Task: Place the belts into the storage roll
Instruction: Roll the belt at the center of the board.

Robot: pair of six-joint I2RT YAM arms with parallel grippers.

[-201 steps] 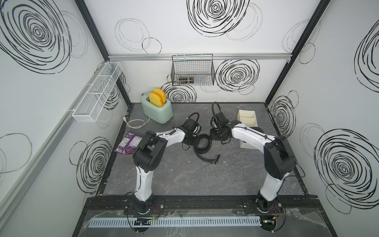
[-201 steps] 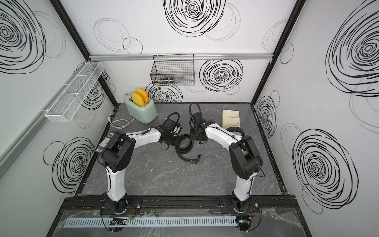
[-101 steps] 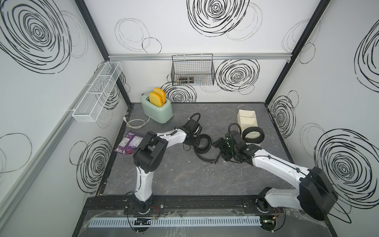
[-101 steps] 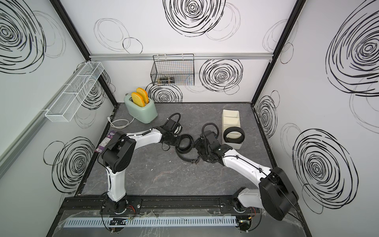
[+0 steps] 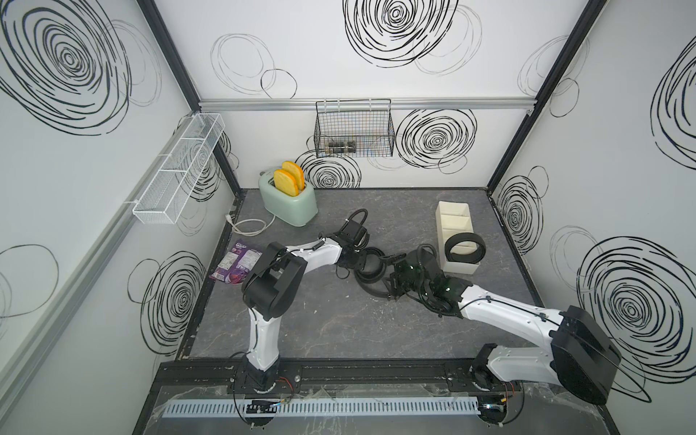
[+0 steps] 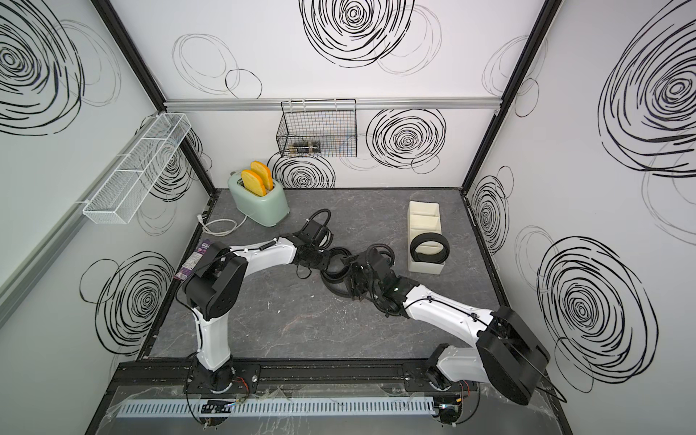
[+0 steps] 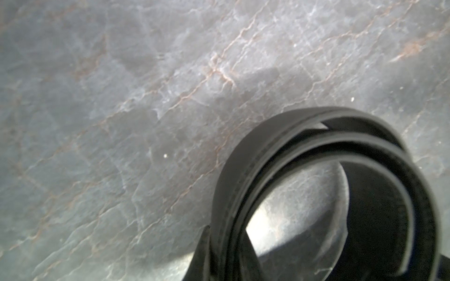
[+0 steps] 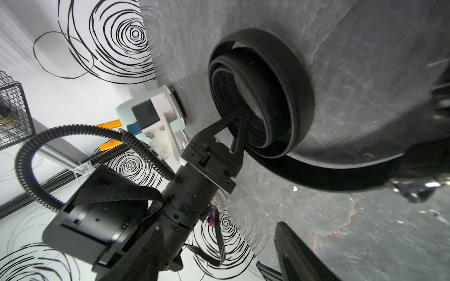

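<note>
Pinching all wraps of coiled belt (image 8: 299,80) on table (image 5: 339,320): left end effector (image 8: 239,116). Right end effector (image 8: 218,225) spread, beside the loose tail. Second belt (image 5: 465,257) coiled at near end of tray (image 5: 461,268).

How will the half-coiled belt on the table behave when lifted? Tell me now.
Probably floppy: the belt curves in loose turns and its tail trails along the table. Unlikely to unwind, since the left gripper pinches all the turns. The metal buckle may weigh that end down.
</note>
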